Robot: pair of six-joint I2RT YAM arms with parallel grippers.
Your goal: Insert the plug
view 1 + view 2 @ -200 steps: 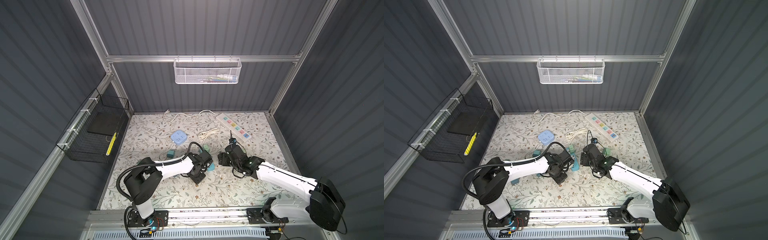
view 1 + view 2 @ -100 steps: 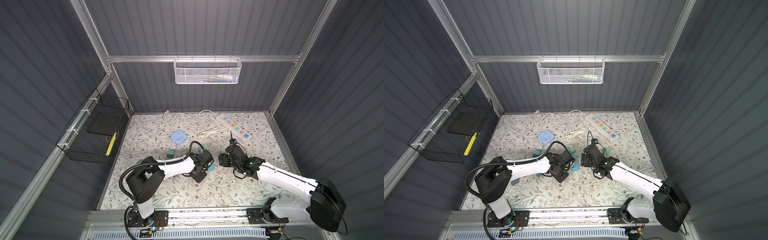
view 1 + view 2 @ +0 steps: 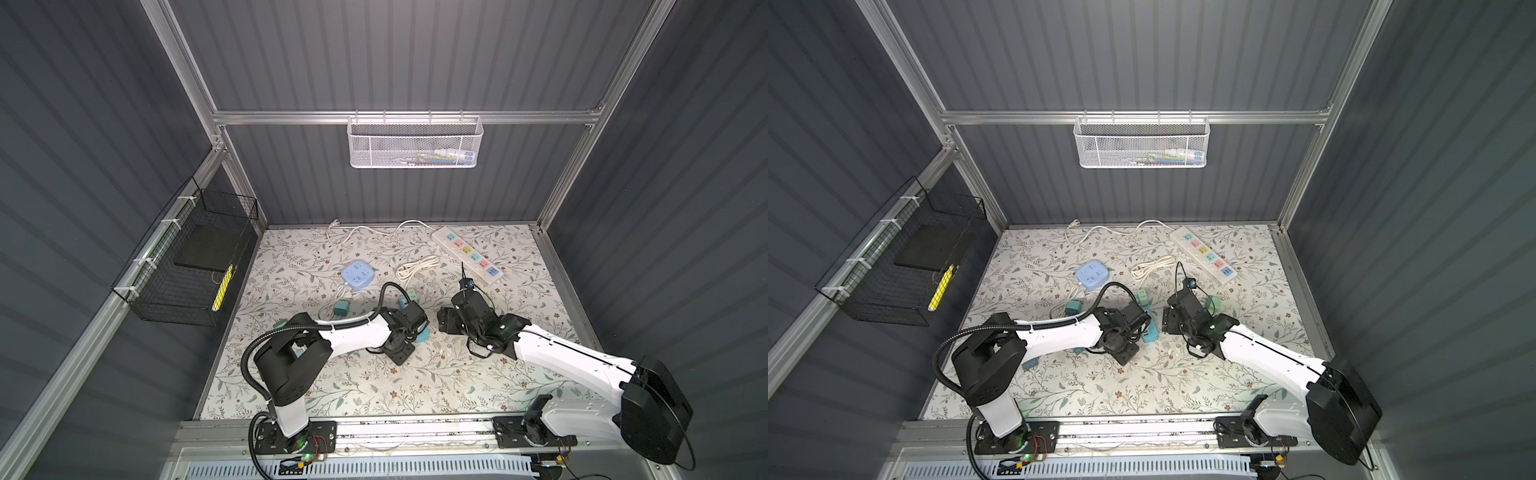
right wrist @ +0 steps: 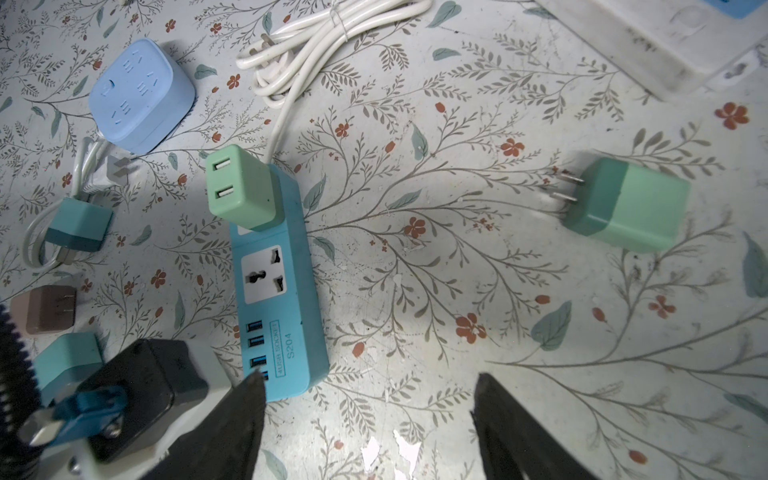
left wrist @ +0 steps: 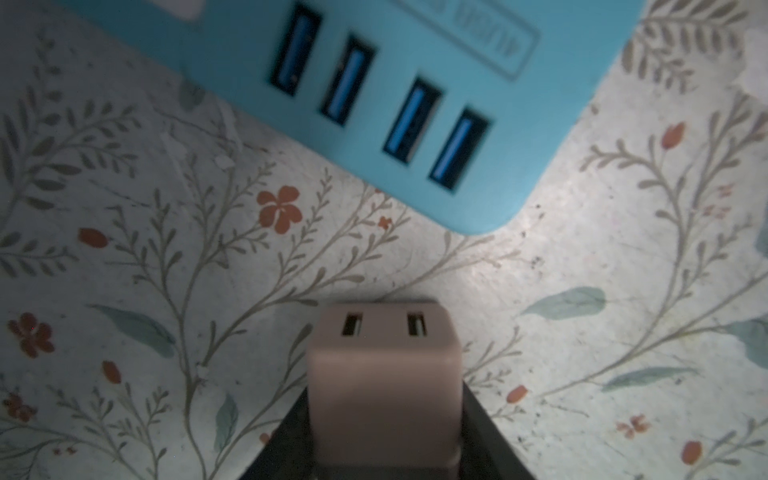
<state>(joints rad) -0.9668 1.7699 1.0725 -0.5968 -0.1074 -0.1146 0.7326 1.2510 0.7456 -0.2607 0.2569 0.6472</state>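
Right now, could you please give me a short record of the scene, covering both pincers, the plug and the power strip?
Left pincer: shut on beige plug
Right pincer: open, empty, beside the strip's USB end
Teal power strip: flat on floral mat
Universal socket: free
Light green charger: plugged into the strip's far end
Task state: beige plug not yet inserted

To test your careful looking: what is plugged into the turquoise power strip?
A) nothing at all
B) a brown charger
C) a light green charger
C: the light green charger stands plugged in at the end of the power strip; the brown charger is clear of it.
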